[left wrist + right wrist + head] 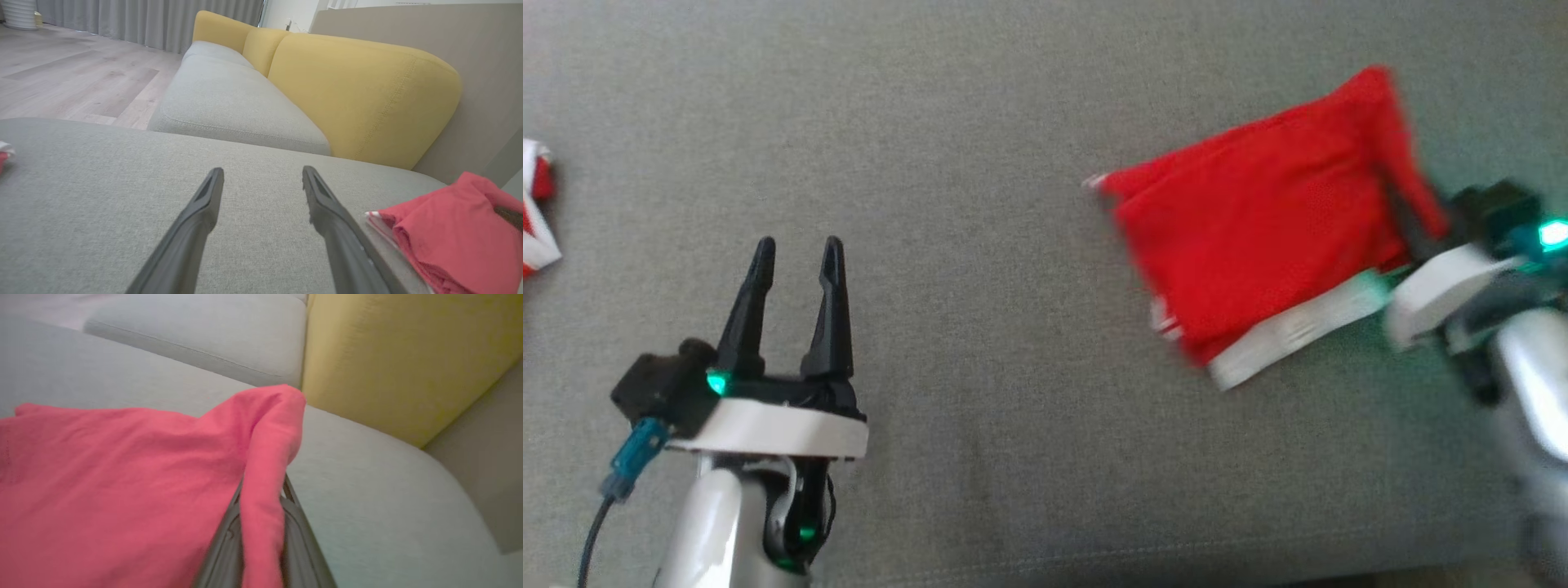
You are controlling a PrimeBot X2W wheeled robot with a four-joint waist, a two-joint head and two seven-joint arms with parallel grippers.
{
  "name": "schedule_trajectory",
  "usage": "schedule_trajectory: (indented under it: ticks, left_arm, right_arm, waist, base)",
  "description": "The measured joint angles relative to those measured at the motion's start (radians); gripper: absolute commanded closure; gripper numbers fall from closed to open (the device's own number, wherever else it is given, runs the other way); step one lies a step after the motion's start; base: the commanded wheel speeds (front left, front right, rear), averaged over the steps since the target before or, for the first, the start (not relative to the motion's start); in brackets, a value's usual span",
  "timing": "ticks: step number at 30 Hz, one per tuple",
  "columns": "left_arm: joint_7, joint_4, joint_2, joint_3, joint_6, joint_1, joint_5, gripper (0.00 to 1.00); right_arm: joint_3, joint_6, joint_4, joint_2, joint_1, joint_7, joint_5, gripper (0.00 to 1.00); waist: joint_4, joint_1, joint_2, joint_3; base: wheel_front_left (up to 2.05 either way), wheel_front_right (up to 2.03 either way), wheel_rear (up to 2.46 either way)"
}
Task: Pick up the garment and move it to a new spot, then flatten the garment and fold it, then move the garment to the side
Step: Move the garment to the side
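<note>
The right claw (263, 486) is closed to a narrow pinch on one raised fold at the edge of the red garment (1258, 229). The garment lies folded on the right side of the grey cushion (980, 122), with its white band (1298, 331) along the near edge. With so little cloth pinched, a lift or drag may slip free, or peel off only the top layer and undo the fold. The left claw (796, 261) hangs wide open and empty, well apart, too far to steady anything.
</note>
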Motion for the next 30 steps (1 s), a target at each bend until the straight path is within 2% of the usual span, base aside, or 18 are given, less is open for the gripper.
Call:
schedule_trajectory:
  ticks: [3, 6, 9, 18, 19, 20, 23, 30]
  left_arm:
    - [0.000, -0.005, 0.000, 0.001, -0.008, -0.023, 0.005, 0.00]
    - [0.000, -0.012, 0.000, 0.010, -0.009, -0.034, 0.012, 0.00]
    - [0.000, -0.010, 0.000, 0.013, -0.017, -0.034, 0.019, 0.00]
    - [0.000, -0.010, -0.001, 0.010, -0.025, -0.033, 0.018, 0.00]
    - [0.000, -0.010, -0.001, 0.012, -0.025, -0.033, 0.018, 0.00]
    - [0.000, -0.009, -0.001, 0.013, -0.025, -0.033, 0.018, 0.00]
    - [0.000, -0.008, -0.001, 0.014, -0.025, -0.033, 0.018, 0.00]
    - [0.000, 0.009, -0.001, 0.017, -0.025, -0.027, 0.017, 0.00]
  right_arm:
    - [-0.045, 0.000, 0.008, -0.091, -0.030, 0.021, 0.020, 1.00]
    - [-0.113, 0.000, 0.029, -0.136, -0.056, 0.048, 0.026, 1.00]
    - [-0.217, 0.000, 0.047, -0.132, -0.077, 0.082, 0.021, 1.00]
    - [-0.321, 0.000, 0.016, -0.052, -0.075, 0.092, -0.049, 1.00]
    - [-0.331, 0.000, 0.010, -0.044, -0.074, 0.092, -0.056, 0.16]
    - [-0.337, 0.000, 0.004, -0.036, -0.071, 0.092, -0.057, 0.00]
    - [-0.355, 0.000, -0.018, 0.001, -0.060, 0.093, 0.001, 0.00]
    - [-0.328, 0.000, -0.114, 0.005, -0.050, 0.092, -0.003, 0.00]
  waist:
    - [-0.006, 0.0000, 0.0000, 0.025]
    - [-0.012, 0.0000, 0.0000, 0.047]
    - [-0.024, 0.0000, 0.0000, 0.059]
    - [-0.035, 0.0000, 0.0000, 0.061]
    - [-0.036, 0.0000, 0.0000, 0.060]
    - [-0.036, 0.0000, 0.0000, 0.059]
    - [-0.036, 0.0000, 0.0000, 0.050]
    - [-0.034, 0.0000, 0.0000, 0.011]
  base:
    - [0.00, 0.00, 0.00]
    - [0.00, 0.00, 0.00]
    - [0.00, 0.00, 0.00]
    - [0.00, 0.00, 0.00]
    - [0.00, 0.00, 0.00]
    - [0.00, 0.00, 0.00]
    - [0.00, 0.00, 0.00]
    - [0.00, 0.00, 0.00]
